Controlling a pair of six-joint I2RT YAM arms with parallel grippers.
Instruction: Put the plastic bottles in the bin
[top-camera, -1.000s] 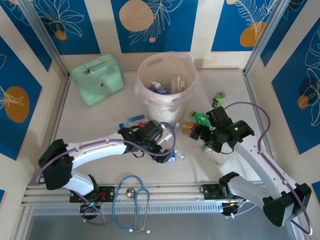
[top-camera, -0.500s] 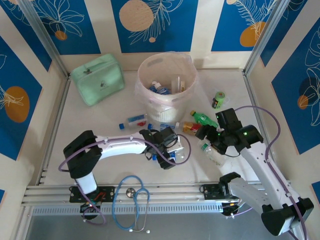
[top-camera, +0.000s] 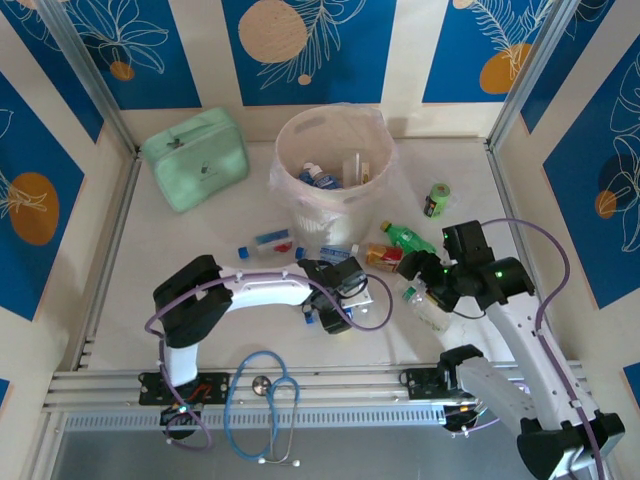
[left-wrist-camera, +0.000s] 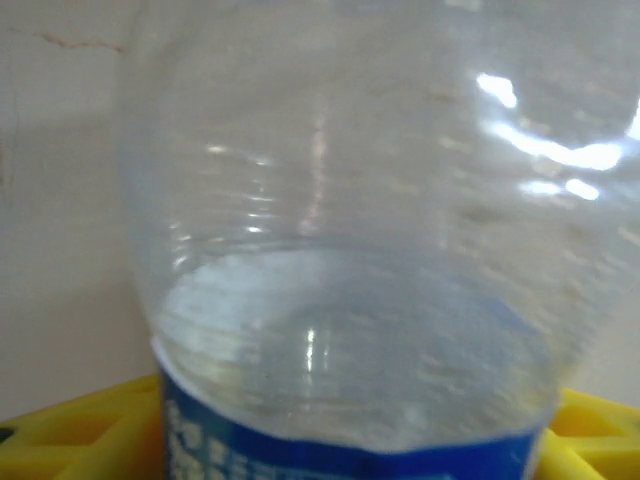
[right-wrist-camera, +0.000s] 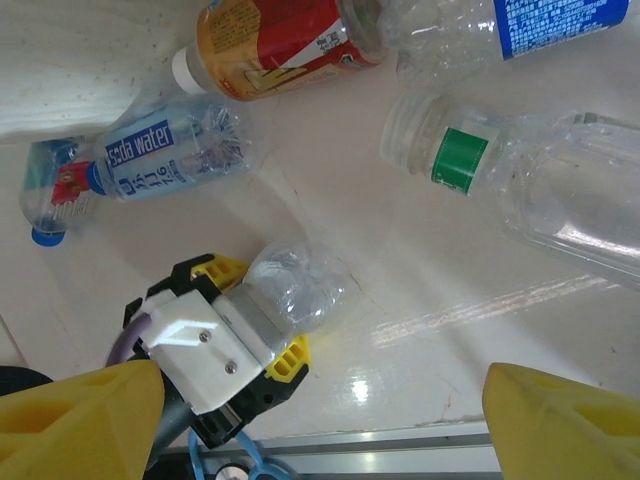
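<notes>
My left gripper (top-camera: 343, 296) is low over the table in front of the bin (top-camera: 335, 205), closing on a clear blue-labelled plastic bottle (left-wrist-camera: 340, 300); its yellow fingers (right-wrist-camera: 290, 358) flank that bottle (right-wrist-camera: 298, 288) in the right wrist view. My right gripper (right-wrist-camera: 320, 420) hangs open and empty above and right of it, also seen from the top as the right gripper (top-camera: 415, 272). Loose on the table lie a red-and-yellow bottle (right-wrist-camera: 275, 35), a blue-labelled bottle (right-wrist-camera: 165, 150), a clear bottle with a green band (right-wrist-camera: 540, 190) and a green bottle (top-camera: 405, 237). A few bottles lie inside the bin.
A mint-green zip case (top-camera: 195, 157) sits at the back left. A small dark cylinder with a green top (top-camera: 437, 200) stands right of the bin. A blue stethoscope (top-camera: 265, 400) lies over the front rail. Another blue-labelled bottle (top-camera: 265, 243) lies left of the bin.
The left arm has swung its gripper to the right and nearer, onto the clear bottle. The right gripper has drawn a little to the right.
</notes>
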